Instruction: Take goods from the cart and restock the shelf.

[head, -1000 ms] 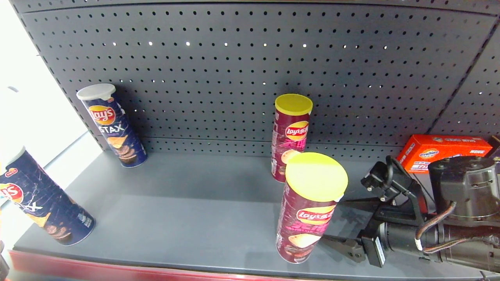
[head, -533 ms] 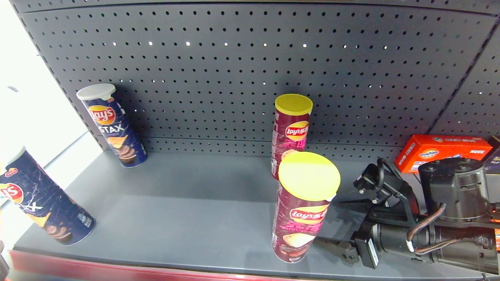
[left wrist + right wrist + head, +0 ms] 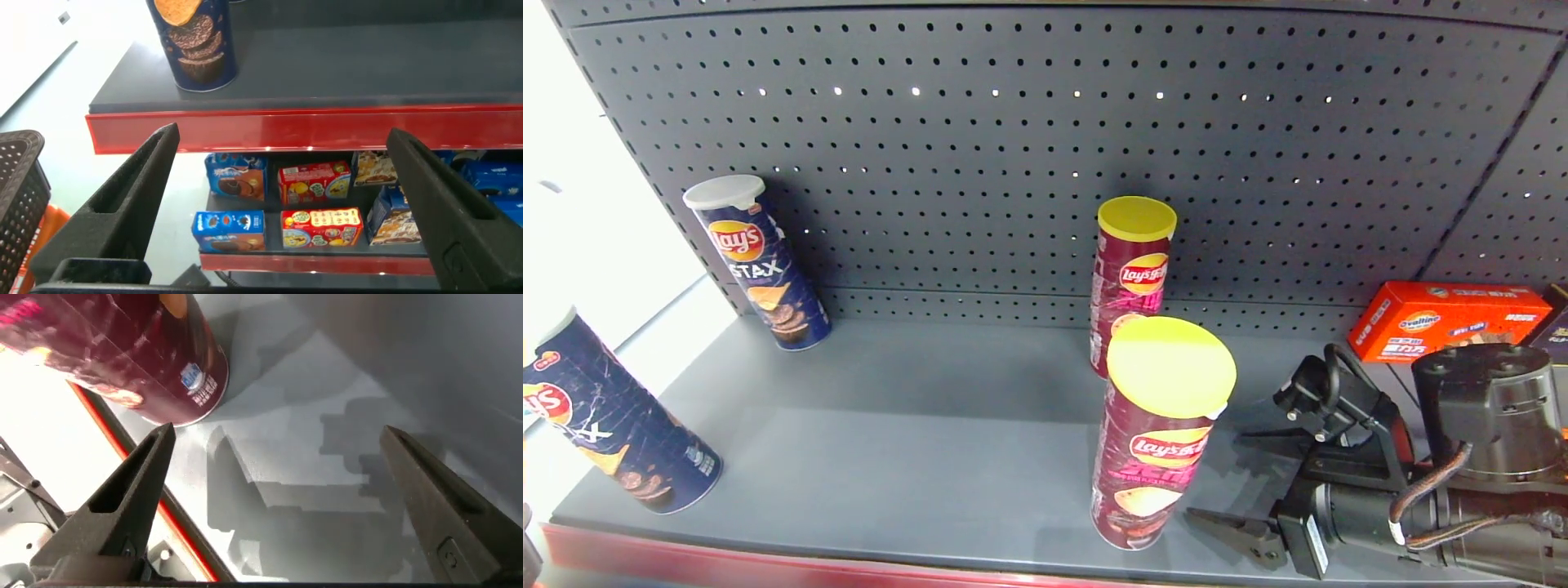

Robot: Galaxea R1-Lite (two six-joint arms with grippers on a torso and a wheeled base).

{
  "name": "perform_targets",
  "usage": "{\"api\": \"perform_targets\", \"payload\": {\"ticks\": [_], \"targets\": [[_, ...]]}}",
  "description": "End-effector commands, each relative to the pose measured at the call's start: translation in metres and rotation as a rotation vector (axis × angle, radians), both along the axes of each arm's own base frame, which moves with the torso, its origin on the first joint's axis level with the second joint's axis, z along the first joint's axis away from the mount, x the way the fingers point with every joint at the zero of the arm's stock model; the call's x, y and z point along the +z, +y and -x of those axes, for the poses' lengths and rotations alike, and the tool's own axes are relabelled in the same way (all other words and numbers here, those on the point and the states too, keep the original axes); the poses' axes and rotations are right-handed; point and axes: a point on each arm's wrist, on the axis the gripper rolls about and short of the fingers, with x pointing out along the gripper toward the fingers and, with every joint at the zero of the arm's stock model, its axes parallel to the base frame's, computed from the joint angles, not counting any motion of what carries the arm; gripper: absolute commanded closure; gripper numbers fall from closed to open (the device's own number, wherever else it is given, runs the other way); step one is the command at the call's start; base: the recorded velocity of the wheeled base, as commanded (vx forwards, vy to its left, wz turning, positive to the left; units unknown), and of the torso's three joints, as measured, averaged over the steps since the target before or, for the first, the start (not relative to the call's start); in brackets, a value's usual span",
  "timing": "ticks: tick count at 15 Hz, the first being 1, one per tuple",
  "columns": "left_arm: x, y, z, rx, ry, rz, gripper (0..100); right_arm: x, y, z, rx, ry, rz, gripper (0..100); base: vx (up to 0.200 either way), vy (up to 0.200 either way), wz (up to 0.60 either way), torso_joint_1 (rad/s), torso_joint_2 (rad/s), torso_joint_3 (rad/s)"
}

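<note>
A maroon chip can with a yellow lid [image 3: 1152, 441] stands upright near the front edge of the grey shelf [image 3: 915, 425]. Its base also appears in the right wrist view [image 3: 122, 351]. A second maroon can [image 3: 1131, 278] stands behind it against the pegboard. My right gripper [image 3: 1227, 478] is open just right of the front can, apart from it, and its fingers [image 3: 122, 506] hold nothing. My left gripper [image 3: 282, 135] is open and holds nothing, below and in front of the shelf's red edge [image 3: 310, 131].
Two blue chip cans stand on the left, one at the back [image 3: 756, 261] and one at the front corner [image 3: 605, 425], the latter also seen from below [image 3: 196, 41]. An orange box [image 3: 1445, 318] lies at the back right. A lower shelf holds several boxes [image 3: 315, 204]. A black basket [image 3: 20, 188] is to the side.
The front maroon can shifted slightly left, then stayed put. My right gripper has barely moved, still just right of the can.
</note>
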Motion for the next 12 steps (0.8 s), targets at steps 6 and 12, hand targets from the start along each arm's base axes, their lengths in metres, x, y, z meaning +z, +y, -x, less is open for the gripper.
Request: {"api": "perform_targets", "payload": {"ticks": [6,12], "targets": [[0.0000,0.0000,-0.0002,-0.002,0.003,0.000,0,0.0019,0.0068,-0.0070,0.007,-0.004,-0.003,0,0.000,0.000,0.00,0.000,0.00,0.000],[0.0001,0.0001,-0.0006,-0.003,0.007,0.000,0,-0.0005,0.0087,-0.0077,0.010,0.004,0.002,0,0.000,0.000,0.00,0.000,0.00,0.000]]}}
